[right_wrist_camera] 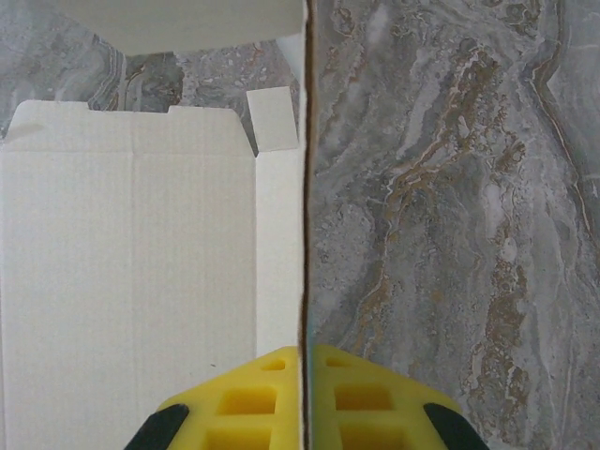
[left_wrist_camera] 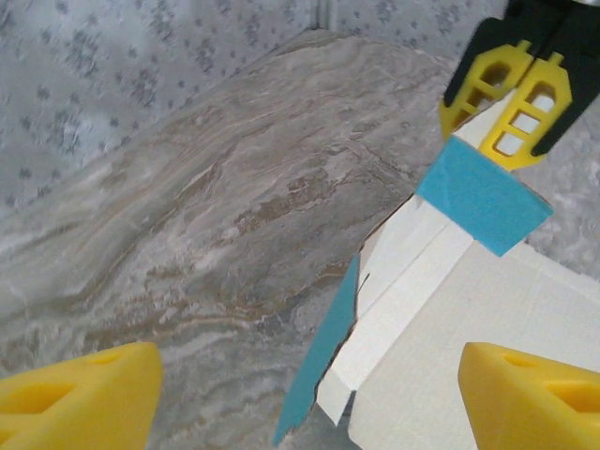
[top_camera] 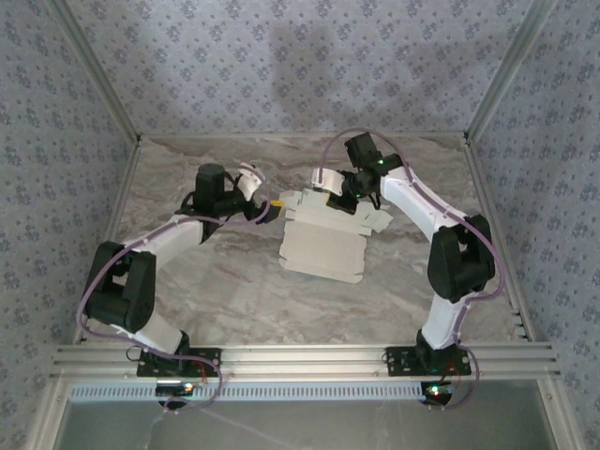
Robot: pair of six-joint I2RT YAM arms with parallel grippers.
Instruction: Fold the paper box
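Paper box (top_camera: 323, 248) lies flat in the middle of the table (top_camera: 216, 281), beige face up, and its far-left corner is just ahead of my left gripper (top_camera: 269, 213). Left jaws are spread wide, nothing in them. My right gripper (right_wrist_camera: 302, 367) is clamped on a far-edge flap that stands upright, blue side outward. Main panel runs roughly left-right, with flaps toward the far wall.

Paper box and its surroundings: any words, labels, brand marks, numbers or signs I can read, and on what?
None readable. The thin beige and light blue cardboard paper box is blank on both faces shown; the grey marbled table and the floral-patterned walls carry no lettering.
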